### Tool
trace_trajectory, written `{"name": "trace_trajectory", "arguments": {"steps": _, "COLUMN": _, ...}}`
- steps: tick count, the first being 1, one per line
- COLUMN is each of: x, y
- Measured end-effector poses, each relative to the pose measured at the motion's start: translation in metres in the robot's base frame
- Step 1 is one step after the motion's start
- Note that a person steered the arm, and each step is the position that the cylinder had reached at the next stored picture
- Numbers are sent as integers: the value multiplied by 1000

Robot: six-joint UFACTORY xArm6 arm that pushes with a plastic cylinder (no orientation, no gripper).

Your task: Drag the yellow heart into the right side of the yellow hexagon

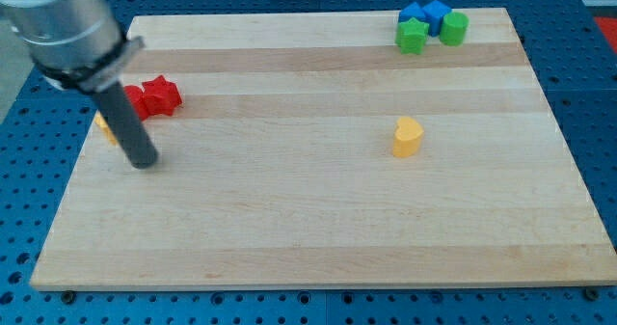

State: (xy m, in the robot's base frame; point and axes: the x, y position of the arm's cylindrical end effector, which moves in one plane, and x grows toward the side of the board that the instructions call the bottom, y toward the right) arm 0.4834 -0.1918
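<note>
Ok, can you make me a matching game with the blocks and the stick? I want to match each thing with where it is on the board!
Things:
1. yellow heart
2. red blocks
3. blue and green blocks
4. my tip

Places:
A. near the view's top right corner of the board
B. at the view's left, just right of the rod
C. alone, right of the board's middle
D. at the view's left, below the red blocks

Pairs: 1-C, 2-B, 3-A, 4-D
</note>
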Motion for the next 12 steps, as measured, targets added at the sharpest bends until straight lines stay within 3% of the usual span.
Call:
{"name": "trace_trajectory", "arguments": {"steps": 2, "x": 34, "y": 179}}
{"name": "trace_trajectory", "arguments": {"steps": 4, "x": 31, "y": 331}}
{"name": "trace_trajectory", "arguments": {"steps": 7, "x": 7, "y": 319}}
{"name": "trace_trajectory", "arguments": {"steps": 10, "x": -16, "y": 346}}
{"name": "trace_trajectory", "arguments": {"steps": 12, "x": -16, "y": 260}}
